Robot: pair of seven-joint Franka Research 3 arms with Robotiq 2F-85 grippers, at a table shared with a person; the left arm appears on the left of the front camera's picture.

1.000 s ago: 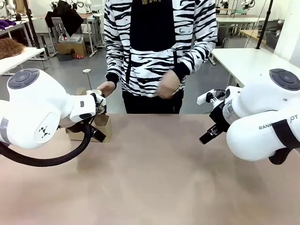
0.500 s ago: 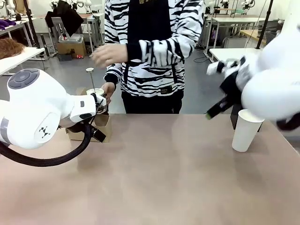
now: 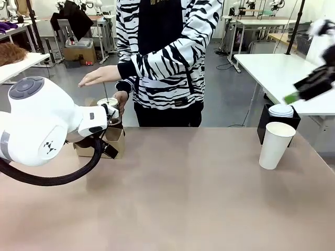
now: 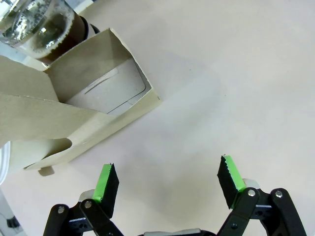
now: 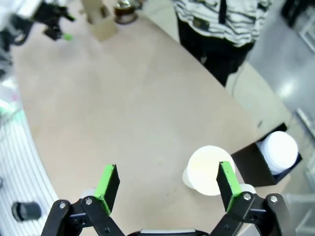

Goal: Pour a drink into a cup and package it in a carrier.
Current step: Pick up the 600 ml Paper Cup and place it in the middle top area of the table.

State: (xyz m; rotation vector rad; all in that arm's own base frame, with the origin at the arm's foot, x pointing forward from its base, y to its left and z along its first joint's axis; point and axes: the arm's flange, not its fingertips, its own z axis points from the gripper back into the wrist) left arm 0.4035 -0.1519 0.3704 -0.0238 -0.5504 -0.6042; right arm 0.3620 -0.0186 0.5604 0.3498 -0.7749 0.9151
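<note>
The white paper cup (image 3: 276, 145) stands open-topped on the table's right side. From above, the cup (image 5: 208, 176) lies below and just inside my right gripper's (image 5: 165, 182) right finger; that gripper is open, empty and high over the table. The brown cardboard carrier (image 3: 107, 141) sits at the far left edge, and my open left gripper (image 4: 169, 179) hovers beside this carrier (image 4: 74, 113). A glass French press (image 4: 44, 22) of dark drink stands behind the carrier. The person's hand (image 3: 120, 99) is at the French press (image 3: 108, 104).
A black square box (image 3: 279, 119) holding white lids stands just behind the cup. The person stands at the far edge, with the other hand (image 3: 97, 77) stretched out above the French press. Bare brown tabletop (image 3: 183, 193) spans the middle and front.
My right arm has swung up and to the right, uncovering the cup and the black box. The person's free hand has moved left across the body to above the French press.
</note>
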